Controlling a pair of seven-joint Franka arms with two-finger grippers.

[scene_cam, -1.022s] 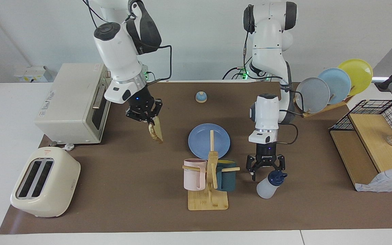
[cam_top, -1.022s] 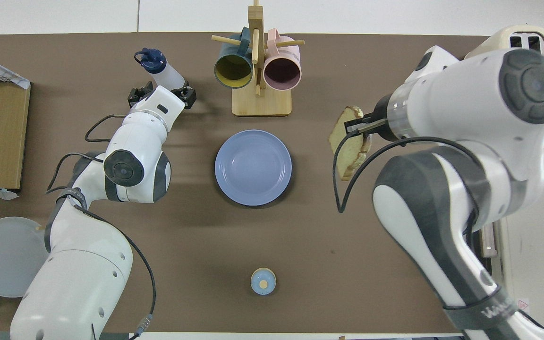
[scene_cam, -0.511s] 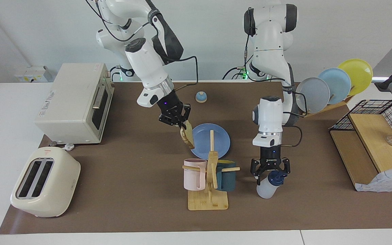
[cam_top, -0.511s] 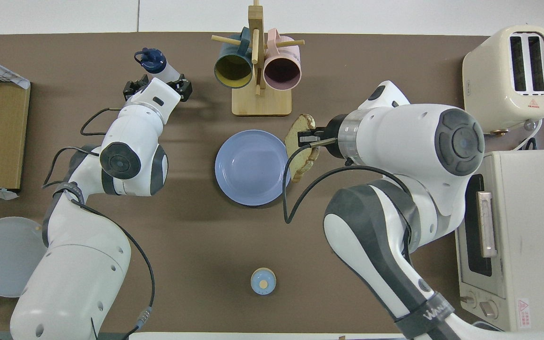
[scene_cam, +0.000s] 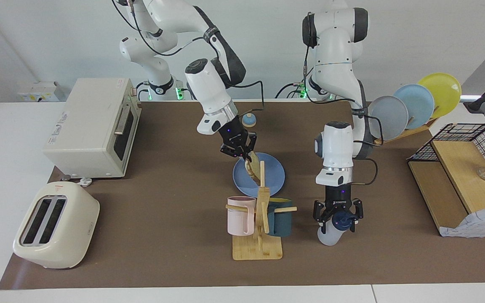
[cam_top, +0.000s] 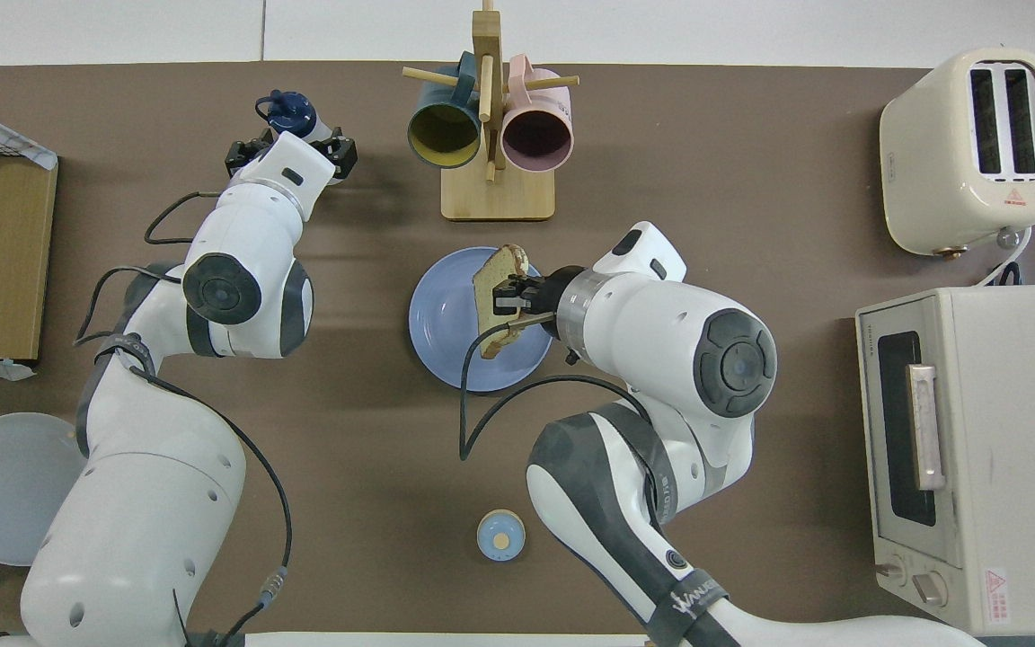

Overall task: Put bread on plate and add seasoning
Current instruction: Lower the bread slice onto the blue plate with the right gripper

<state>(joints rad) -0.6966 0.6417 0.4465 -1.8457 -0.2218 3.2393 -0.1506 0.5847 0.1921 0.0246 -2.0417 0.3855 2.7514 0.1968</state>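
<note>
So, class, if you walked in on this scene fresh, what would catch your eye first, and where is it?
First, the bread, a tan slice held on edge by the right gripper over the blue plate at the middle of the table. Next, the left gripper, open around the seasoning beside the mug rack. The cream toaster and toaster oven stand at the right arm's end.

No legible text or labels

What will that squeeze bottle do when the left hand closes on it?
Tall and narrow, the seasoning bottle likely tips if nudged. Its translucent plastic body probably flexes; the open left hand sits by the stiffer-looking cap.
</note>
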